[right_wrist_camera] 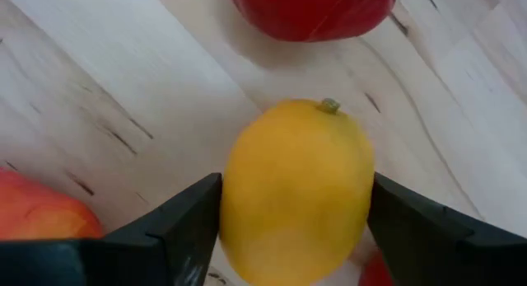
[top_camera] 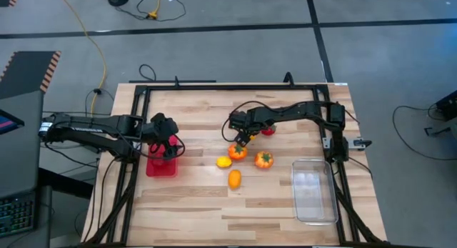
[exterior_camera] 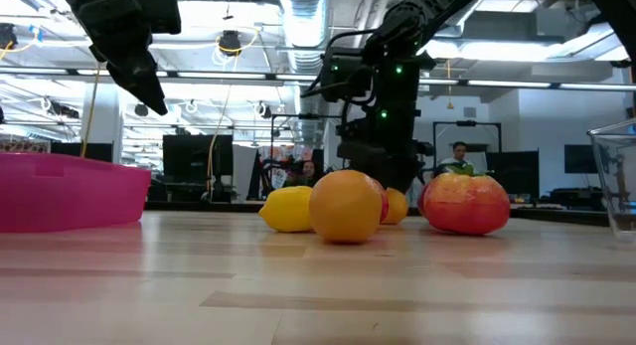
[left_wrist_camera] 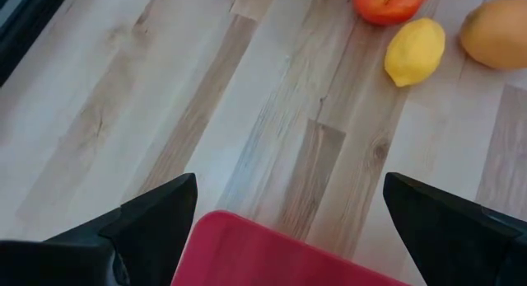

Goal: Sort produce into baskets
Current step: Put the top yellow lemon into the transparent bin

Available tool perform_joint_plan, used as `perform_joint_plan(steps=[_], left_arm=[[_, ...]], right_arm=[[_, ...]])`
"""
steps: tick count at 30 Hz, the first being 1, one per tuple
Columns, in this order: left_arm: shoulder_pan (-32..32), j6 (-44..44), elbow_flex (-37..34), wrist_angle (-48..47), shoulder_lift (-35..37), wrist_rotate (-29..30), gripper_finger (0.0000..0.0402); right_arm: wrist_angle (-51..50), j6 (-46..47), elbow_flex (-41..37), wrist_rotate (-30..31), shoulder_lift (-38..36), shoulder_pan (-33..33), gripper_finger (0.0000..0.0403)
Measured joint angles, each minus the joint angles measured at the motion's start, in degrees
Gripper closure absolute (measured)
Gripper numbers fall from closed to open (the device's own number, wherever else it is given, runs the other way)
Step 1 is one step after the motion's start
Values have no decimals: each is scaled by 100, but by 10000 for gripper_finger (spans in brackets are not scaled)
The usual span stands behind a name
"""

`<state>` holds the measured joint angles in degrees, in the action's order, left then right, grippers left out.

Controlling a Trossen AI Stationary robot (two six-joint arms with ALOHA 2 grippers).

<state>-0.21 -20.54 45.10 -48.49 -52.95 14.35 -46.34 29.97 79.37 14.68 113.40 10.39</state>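
My right gripper stands over the middle of the table, its fingers on either side of a yellow-orange oval with a small stem nub. A red piece and an orange tomato lie right beside it. A yellow lemon, a second orange tomato and an orange oval rest on the table nearer the front. My left gripper is open and empty above the far end of the red bin, whose rim shows between its fingers. The clear bin stands at the front right. My right gripper is closing on the yellow-orange oval from its two long sides with its two fingers, which come from above and lie across it. The stem end points away from the wrist. The oval is still on the table.
The table's black frame runs along the far edge and both sides. Bare wood lies at the front left and between the produce and the clear bin. A person shows in the room behind the table.
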Motion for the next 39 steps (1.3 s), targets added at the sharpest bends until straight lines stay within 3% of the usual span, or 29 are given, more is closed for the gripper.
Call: perform_joint_plan(steps=[6, 14, 27, 33, 39], left_arm=[[2, 0, 0, 0, 0, 0, 24], [0, -2, 0, 0, 0, -1, 24], [0, -2, 0, 0, 0, -1, 24], [0, -2, 0, 0, 0, -1, 24], [0, 103, 0, 0, 0, -2, 24]], right_arm=[[-47, -158, 11, -79, -4, 0, 127], [-1358, -351, 655, -158, -78, -107, 128], [-2683, -317, 1113, -269, -1230, -1070, 128], [-3466, 353, 1113, -304, -1761, -1786, 128], [-4403, 1616, 1110, -654, -1956, -2587, 128]])
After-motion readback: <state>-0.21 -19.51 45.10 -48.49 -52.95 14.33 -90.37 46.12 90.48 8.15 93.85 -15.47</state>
